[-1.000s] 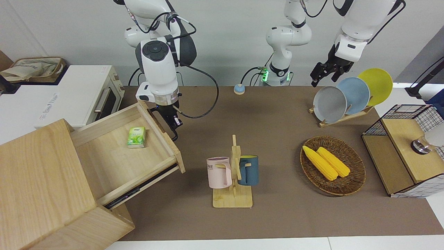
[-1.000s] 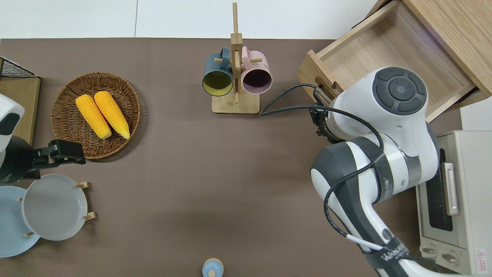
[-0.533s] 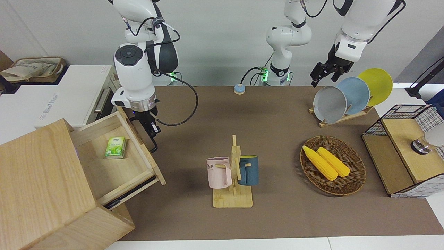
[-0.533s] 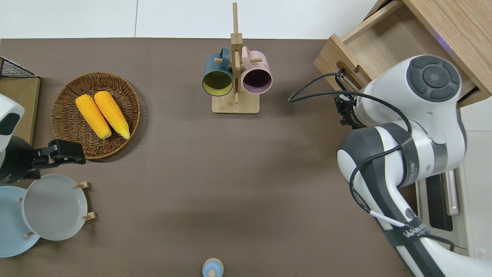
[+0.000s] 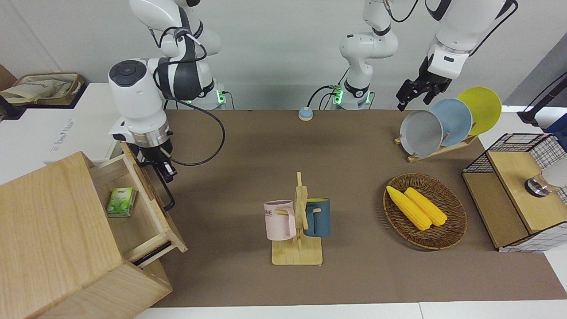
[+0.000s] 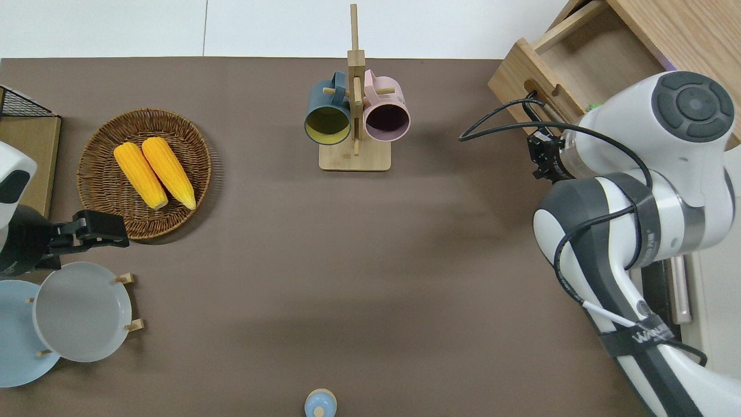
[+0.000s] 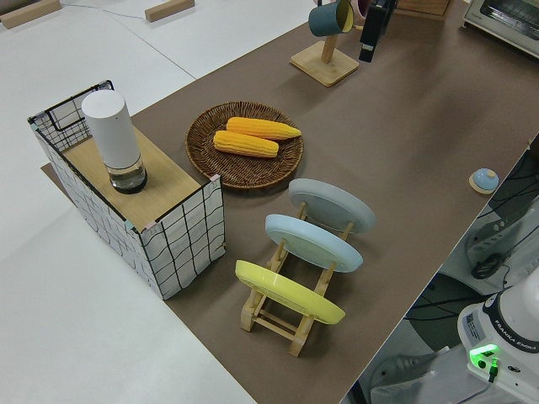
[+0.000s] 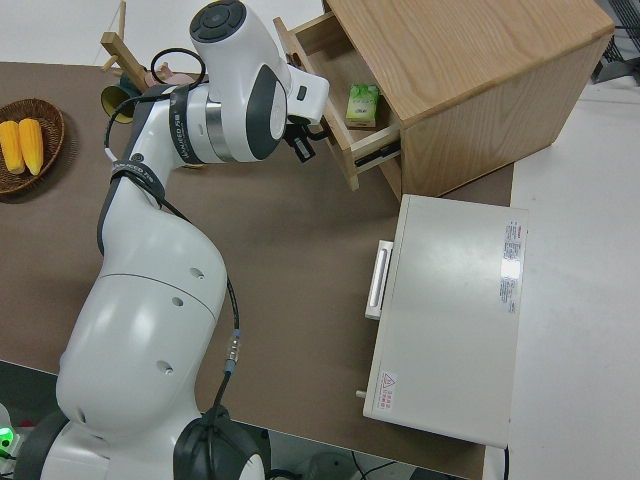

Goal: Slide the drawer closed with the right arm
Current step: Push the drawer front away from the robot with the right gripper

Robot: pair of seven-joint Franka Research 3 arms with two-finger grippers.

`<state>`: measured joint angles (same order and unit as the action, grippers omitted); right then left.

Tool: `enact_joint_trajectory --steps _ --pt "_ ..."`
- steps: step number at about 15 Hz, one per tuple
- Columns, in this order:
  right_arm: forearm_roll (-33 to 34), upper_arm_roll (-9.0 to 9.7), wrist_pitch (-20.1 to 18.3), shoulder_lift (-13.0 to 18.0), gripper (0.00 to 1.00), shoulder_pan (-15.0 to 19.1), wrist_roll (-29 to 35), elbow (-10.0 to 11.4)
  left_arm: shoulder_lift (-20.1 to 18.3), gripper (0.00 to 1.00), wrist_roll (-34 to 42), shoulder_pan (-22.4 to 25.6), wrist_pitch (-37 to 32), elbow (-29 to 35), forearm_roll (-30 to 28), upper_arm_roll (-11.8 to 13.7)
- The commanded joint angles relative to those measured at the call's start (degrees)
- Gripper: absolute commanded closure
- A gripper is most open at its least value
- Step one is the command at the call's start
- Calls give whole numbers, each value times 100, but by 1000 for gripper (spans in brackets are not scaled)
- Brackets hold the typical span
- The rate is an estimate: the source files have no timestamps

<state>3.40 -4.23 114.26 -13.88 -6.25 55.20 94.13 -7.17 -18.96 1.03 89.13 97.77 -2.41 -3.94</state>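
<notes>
The pale wood drawer (image 5: 138, 221) stands partly open from the cabinet (image 5: 48, 230) at the right arm's end of the table. A green packet (image 5: 120, 202) lies in it. Its black bar handle (image 5: 167, 195) faces the table's middle. My right gripper (image 5: 162, 167) is at the drawer's front, against the end of the handle nearer to the robots. The overhead view shows the gripper (image 6: 544, 162) beside the drawer's front panel (image 6: 521, 81); the right side view shows it too (image 8: 300, 145). My left arm (image 5: 447, 48) is parked.
A mug rack (image 5: 297, 248) with a pink and a blue mug stands mid-table. A basket of corn (image 5: 425, 210), a plate rack (image 5: 443, 124) and a wire-and-wood box (image 5: 514, 190) are toward the left arm's end. A white toaster oven (image 8: 450, 320) sits beside the cabinet.
The drawer has slid steadily farther into the cabinet. My right gripper has moved with its front toward the cabinet. The left arm has not moved.
</notes>
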Motion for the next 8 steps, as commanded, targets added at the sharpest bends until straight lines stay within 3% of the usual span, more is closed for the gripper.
enact_joint_trajectory --steps 1,8 --pt "74 18 281 -159 1000 404 -614 -132 -48 7 51 -6 -98 -21 -5 25" --pt "82 18 712 -308 1000 906 -985 -299 -48 7 51 -6 -89 -21 -5 25"
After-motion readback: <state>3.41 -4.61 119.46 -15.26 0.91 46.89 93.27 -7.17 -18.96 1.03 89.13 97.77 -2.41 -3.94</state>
